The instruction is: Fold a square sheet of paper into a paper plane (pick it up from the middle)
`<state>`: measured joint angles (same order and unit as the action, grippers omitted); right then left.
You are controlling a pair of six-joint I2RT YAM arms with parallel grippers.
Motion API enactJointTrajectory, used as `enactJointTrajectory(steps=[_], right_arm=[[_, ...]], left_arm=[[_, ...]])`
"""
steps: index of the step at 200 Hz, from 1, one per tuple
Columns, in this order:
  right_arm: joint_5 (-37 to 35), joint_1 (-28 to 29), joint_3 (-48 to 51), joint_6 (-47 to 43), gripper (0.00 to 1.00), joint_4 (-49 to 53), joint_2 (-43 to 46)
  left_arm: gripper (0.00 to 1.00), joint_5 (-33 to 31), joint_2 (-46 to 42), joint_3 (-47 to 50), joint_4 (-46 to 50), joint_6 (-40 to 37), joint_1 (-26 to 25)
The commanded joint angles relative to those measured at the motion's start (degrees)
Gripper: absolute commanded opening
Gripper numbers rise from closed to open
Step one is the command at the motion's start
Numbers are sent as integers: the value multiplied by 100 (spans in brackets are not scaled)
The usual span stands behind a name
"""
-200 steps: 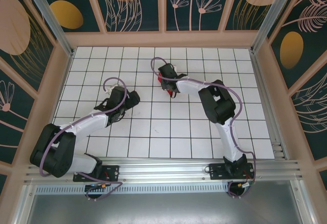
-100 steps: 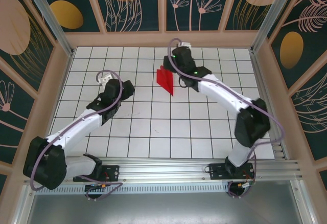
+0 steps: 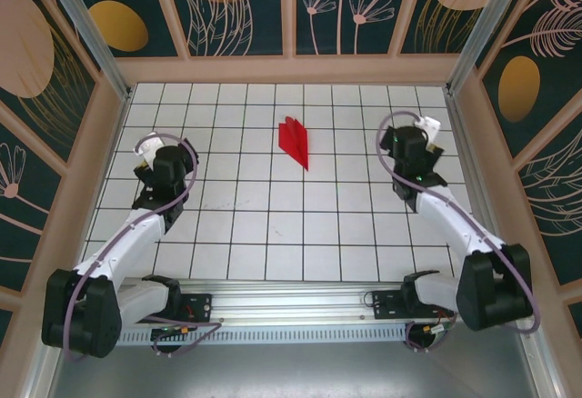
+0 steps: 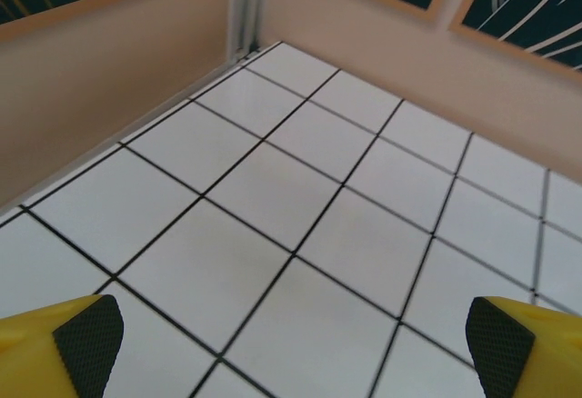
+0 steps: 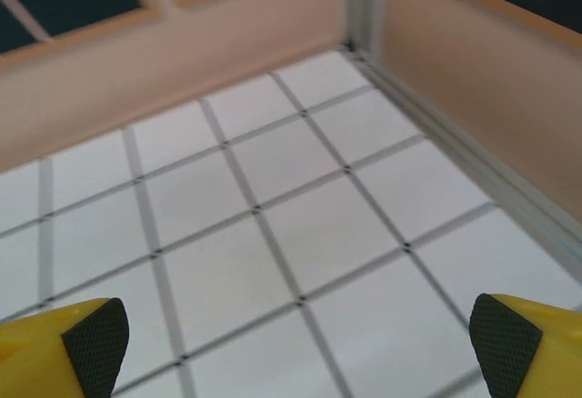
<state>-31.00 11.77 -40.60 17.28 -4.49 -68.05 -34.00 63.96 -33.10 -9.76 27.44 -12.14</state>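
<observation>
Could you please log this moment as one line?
paper plane: folded, lying free | left end effector: open, empty | right end effector: open, empty

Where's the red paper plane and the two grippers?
paper plane (image 3: 294, 142): top view, its centre ridge.
left gripper (image 4: 293, 342): left wrist view, midway between fingertips.
right gripper (image 5: 298, 343): right wrist view, midway between fingertips.
</observation>
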Motion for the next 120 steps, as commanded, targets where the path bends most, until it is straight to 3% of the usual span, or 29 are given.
enactJointTrajectory(steps=[1, 46, 120], right_arm=[[243, -578, 581, 131, 99, -786, 343], [722, -1231, 1695, -342, 99, -2136, 102], [1787, -1247, 2480, -1327, 99, -4747, -542]], left_arm=[[98, -151, -108, 307, -891, -774, 181], [98, 275, -54, 1511, -3293, -1874, 300], [98, 1347, 996, 1820, -4726, -2159, 611]])
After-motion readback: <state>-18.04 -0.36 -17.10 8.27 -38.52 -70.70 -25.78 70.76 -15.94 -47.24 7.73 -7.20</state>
